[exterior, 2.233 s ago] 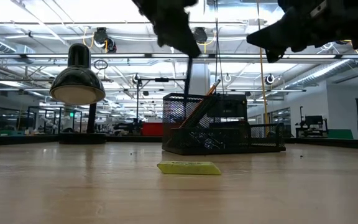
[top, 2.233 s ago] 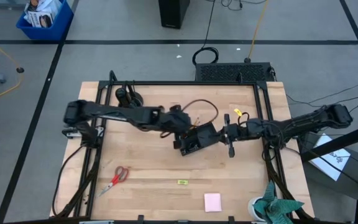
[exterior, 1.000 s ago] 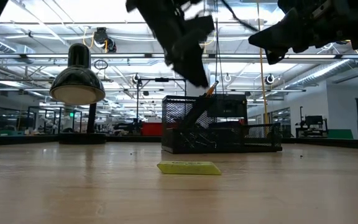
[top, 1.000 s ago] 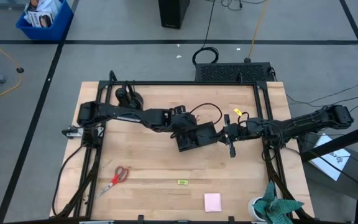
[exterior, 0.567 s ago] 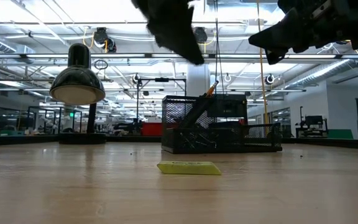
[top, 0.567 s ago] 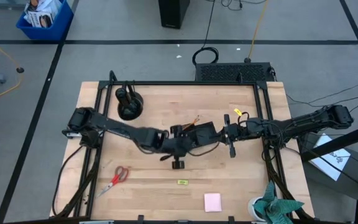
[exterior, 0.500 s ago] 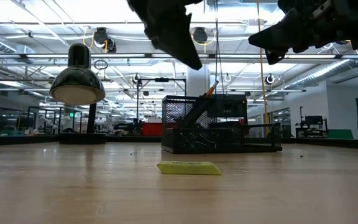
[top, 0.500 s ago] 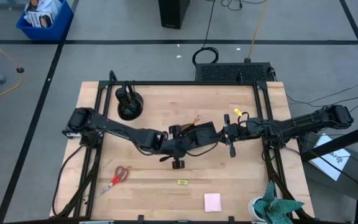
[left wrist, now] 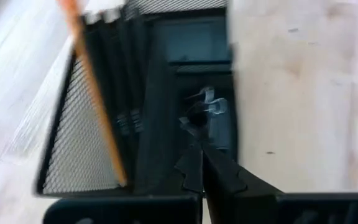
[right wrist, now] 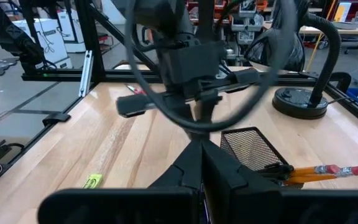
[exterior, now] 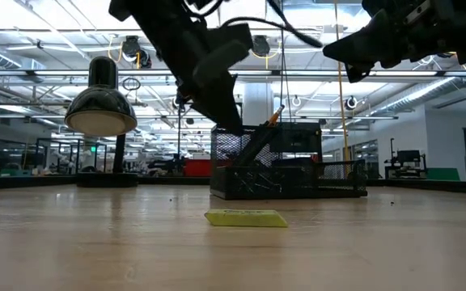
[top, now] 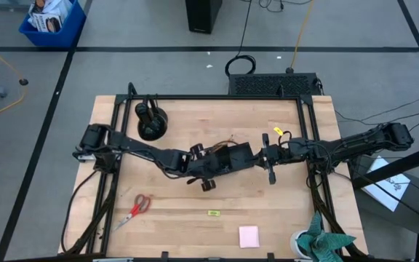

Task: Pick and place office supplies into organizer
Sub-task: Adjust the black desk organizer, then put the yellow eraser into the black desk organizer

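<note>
The organizer (top: 233,157) is a low black wire-mesh tray standing near the middle of the worktop (top: 180,116). In the left wrist view its mesh wall shows beside a solid dark divider, and an orange pencil (left wrist: 95,93) leans slantwise in one compartment among thin black pens (left wrist: 122,74); small clips (left wrist: 207,109) lie on the floor of a neighbouring compartment. In the right wrist view the pencil's pink eraser end sticks out over the tray's rim.

Red-handled scissors (top: 137,209) lie toward the front left of the worktop, well apart from the tray. A small yellow-green tag (top: 213,213) lies flat in front of the tray, and a square pink notepad (top: 249,236) lies nearer the front edge.

The left claw (top: 204,173) hangs above the tray's left end with its fingers pressed together and nothing between them. The right claw (top: 270,161) hovers just beside the tray's right end, fingers together and holding nothing.

A second ago the left claw was nearly shut directly over the tray; half a second ago it had swung out in front of the tray, and it has since drawn back closer to it. The right arm has not moved.
</note>
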